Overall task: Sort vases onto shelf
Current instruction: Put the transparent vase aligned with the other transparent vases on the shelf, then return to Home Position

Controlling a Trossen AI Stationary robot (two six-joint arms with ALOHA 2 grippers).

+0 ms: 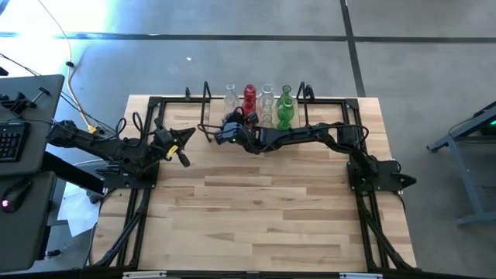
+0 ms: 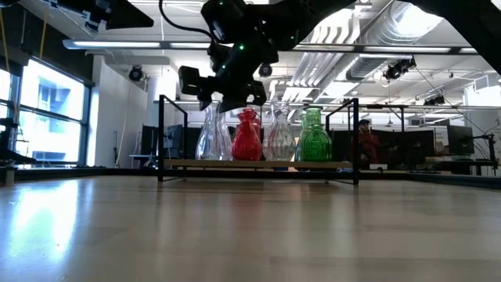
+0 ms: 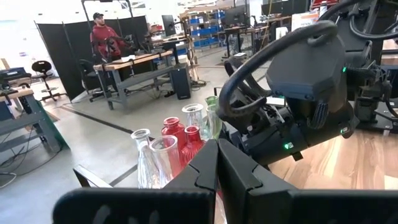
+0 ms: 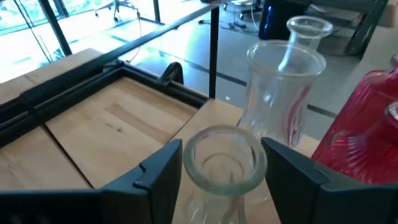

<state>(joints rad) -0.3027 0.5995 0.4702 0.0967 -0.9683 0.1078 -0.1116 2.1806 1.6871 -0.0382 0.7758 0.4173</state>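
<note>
the right gripper has its two dark fingers spread just wide enough to take the mouth of a clear vase, one finger on each side of the rim, close against the glass; whether they actually press it i cannot tell. from above, this gripper sits at the near left edge of the shelf, with its arm stretched leftward across the table from its base on the right.

just beyond the mouth between the fingers stands a taller clear vase, and a red vase stands to its right. from table height the shelf carries a row of vases between its black wire frames: a clear one at the left, the red one, another clear one, then a green vase at the right. the right gripper hangs over the left part of that row.

the left gripper waits well to the left of the shelf, over the table's far left area, its fingers closed together on nothing.

in the room behind, a person in a red top stands by a workbench.
</note>
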